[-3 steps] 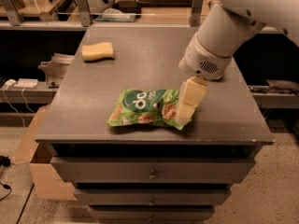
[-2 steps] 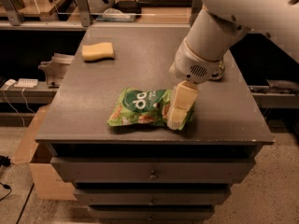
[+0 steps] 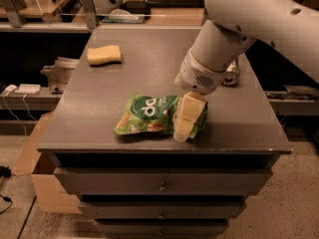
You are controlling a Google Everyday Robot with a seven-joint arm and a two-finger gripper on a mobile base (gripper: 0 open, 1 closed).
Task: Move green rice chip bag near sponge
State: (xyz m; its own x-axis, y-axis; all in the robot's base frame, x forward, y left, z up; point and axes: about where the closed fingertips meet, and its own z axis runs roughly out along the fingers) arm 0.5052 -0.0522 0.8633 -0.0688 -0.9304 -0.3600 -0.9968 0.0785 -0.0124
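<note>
Bare tabletop (image 3: 149, 68) lies between jaws — down on the bag (image 3: 147, 114) — and sponge (image 3: 104, 55).

Lab workshop, grey drawer cabinet (image 3: 164, 185), cluttered workbench (image 3: 149, 6), tool (image 3: 183, 128) over cabinet top.

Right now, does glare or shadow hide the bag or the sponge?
Camera view: dim, warm yellowish light, no glare on the table; the sponge at far left is plainly lit; the bag is lit too, with soft shadow along its near edge; only the tool, down at its right end, covers part of it.
</note>
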